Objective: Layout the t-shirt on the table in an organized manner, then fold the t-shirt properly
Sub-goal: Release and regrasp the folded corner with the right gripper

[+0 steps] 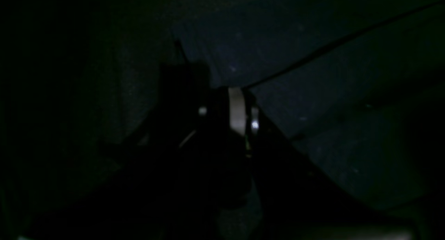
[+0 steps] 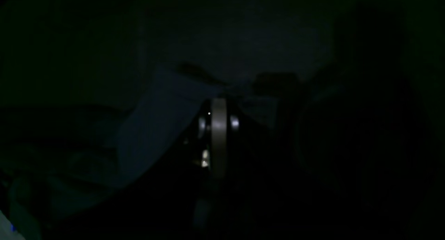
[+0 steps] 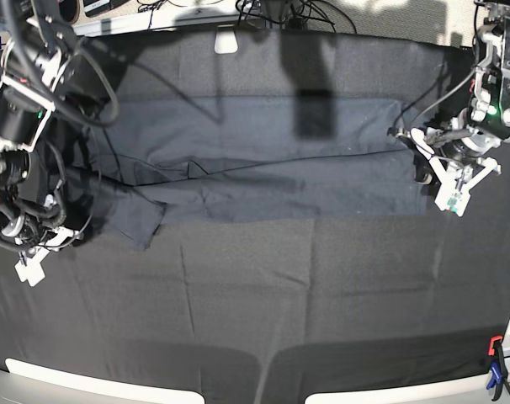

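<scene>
Gripping the t-shirt (image 1: 313, 94) is what the left wrist view suggests: the left tool (image 1: 240, 94) sits nearly pressed together with dark navy cloth running out of its tip, a taut fold line leading away to the upper right. Very dim; the pinch itself is only partly legible.

Right wrist view: darker yet. The right tool (image 2: 219, 104) has its jaws pressed together, a pale blue-grey flap of the t-shirt (image 2: 156, 121) beside and at the tip. Whether cloth is actually caught between the jaws I cannot tell from this view.

Base view: the t-shirt (image 3: 263, 160) lies spread lengthwise across the far half of the tabletop (image 3: 322, 303), a long crease running through its middle. The left tool (image 3: 423, 147) is at the garment's end toward the right edge; the right tool (image 3: 32, 252) is near the left edge, by the rumpled end of the cloth. A red and blue clamp (image 3: 494, 370) holds the near right corner.

Judgement: step in hand is the layout, stretching the shirt flat between both arms. Next move calls for the right tool to open and go on flattening the bunched left end before any fold.
</scene>
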